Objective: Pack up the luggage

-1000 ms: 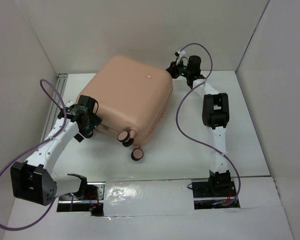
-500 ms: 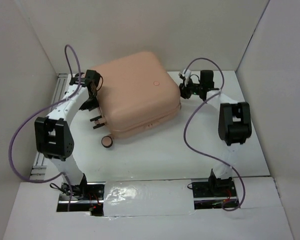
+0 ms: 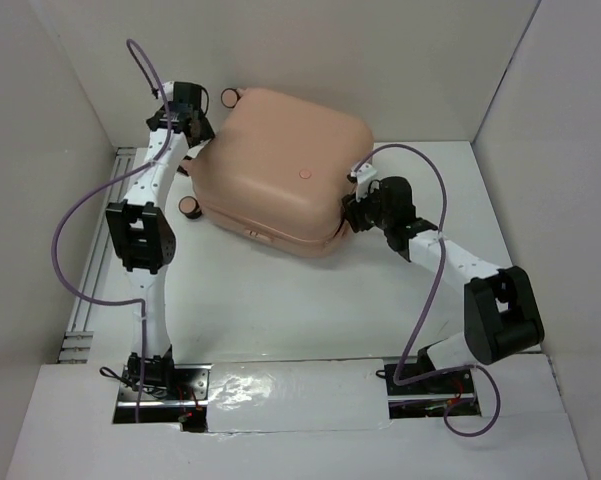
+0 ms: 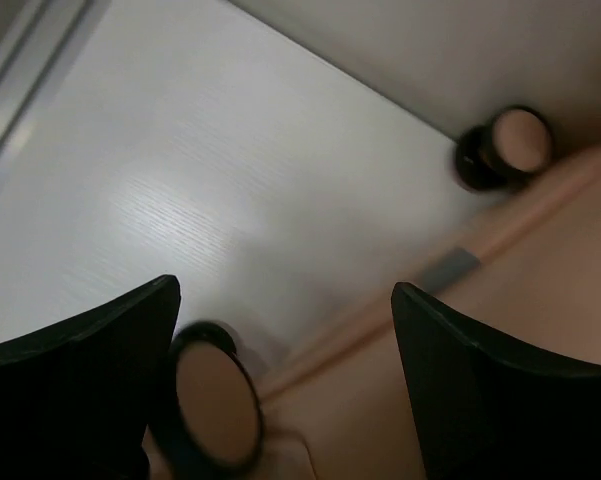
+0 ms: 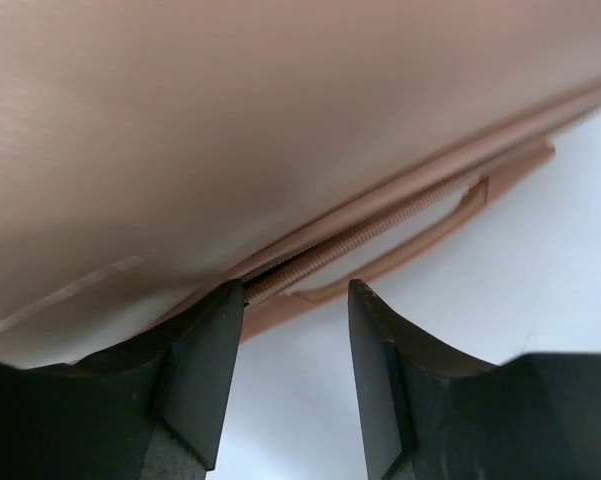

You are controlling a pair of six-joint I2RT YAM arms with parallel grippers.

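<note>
The luggage [image 3: 285, 170], a closed peach-pink hard-shell suitcase, lies flat at the back middle of the table. My left gripper [image 3: 187, 122] is open at its back left end, between two peach-capped wheels [image 3: 228, 96] [image 3: 188, 207]. In the left wrist view my left gripper [image 4: 285, 290] is open and empty, with one wheel [image 4: 215, 400] by the left finger and the shell [image 4: 440, 400] below. My right gripper [image 3: 354, 205] is open at the suitcase's right edge. In the right wrist view my right gripper [image 5: 294, 290] faces the zipper seam [image 5: 360, 238] and side handle [image 5: 435, 232]. Its left fingertip [image 5: 220, 320] touches the seam.
White walls enclose the table on the left, back and right. A metal rail [image 3: 90, 270] runs along the left edge. Purple cables loop from both arms. White tabletop [image 3: 300, 300] lies in front of the suitcase.
The suitcase has turned and slid toward the back. My left arm has swung to its far left corner. My right gripper has come forward along its right side.
</note>
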